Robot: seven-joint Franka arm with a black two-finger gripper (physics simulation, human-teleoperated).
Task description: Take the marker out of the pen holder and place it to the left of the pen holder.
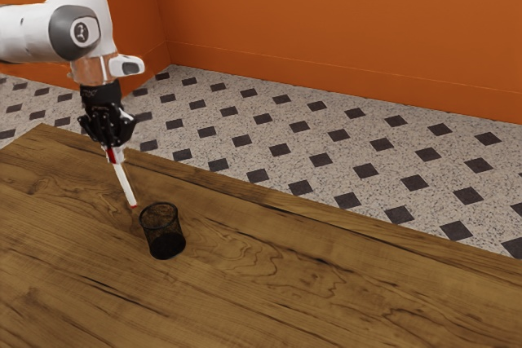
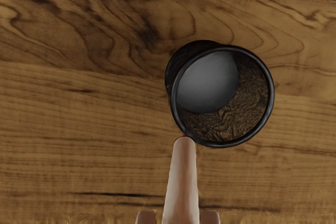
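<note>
In the exterior view my gripper point(image 1: 115, 149) hangs above the table, shut on the upper part of a white marker point(image 1: 125, 183) with red near its top and at its lower tip. The marker slants down toward the black mesh pen holder point(image 1: 165, 244), its tip outside the rim on the exterior view's left. From the wrist view, the fingertips of my gripper point(image 2: 178, 217) flank the marker point(image 2: 182, 182), whose far end appears beside the rim of the pen holder point(image 2: 272, 95). The holder stands upright with nothing seen inside it.
The wooden table point(image 1: 310, 283) extends around the pen holder. Its far edge runs diagonally across the exterior view, with a tiled floor point(image 1: 326, 160) and an orange wall point(image 1: 342, 22) beyond.
</note>
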